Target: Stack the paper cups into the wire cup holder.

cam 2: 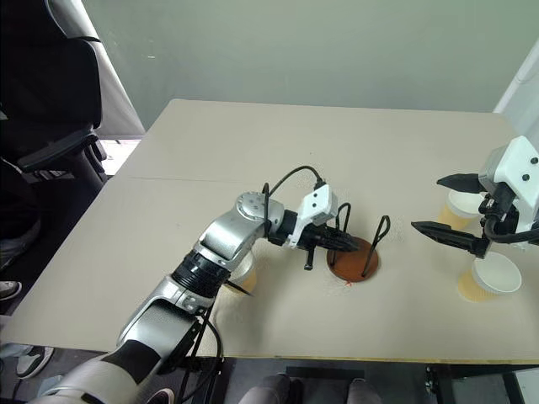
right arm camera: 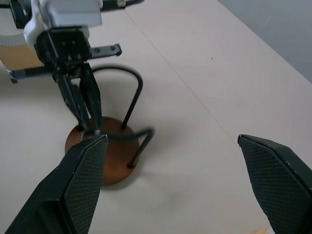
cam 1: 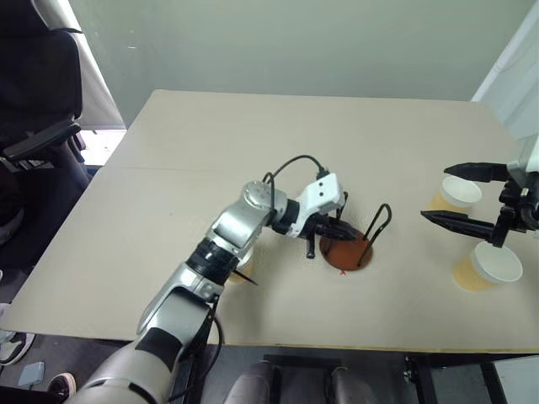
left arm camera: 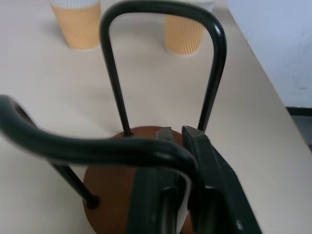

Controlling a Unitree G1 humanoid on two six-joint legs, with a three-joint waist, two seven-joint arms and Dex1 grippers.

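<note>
The wire cup holder (cam 1: 345, 252), a brown disc with two black wire loops, stands on the table in front of me. My left gripper (cam 1: 349, 227) reaches in from the left. Its fingers are close together on the near loop's wire (left arm camera: 146, 148), above the disc (left arm camera: 109, 195). Two tan paper cups (cam 1: 461, 192) (cam 1: 493, 265) stand upright at the right. A third cup (cam 2: 244, 273) is partly hidden under my left forearm. My right gripper (cam 1: 434, 194) hangs wide open near the far right cup, with nothing between its fingers (right arm camera: 78, 185).
The beige table (cam 1: 253, 143) has its front edge close in front of the holder and its right edge near the two cups. A black chair (cam 1: 34, 101) stands off the table's left side.
</note>
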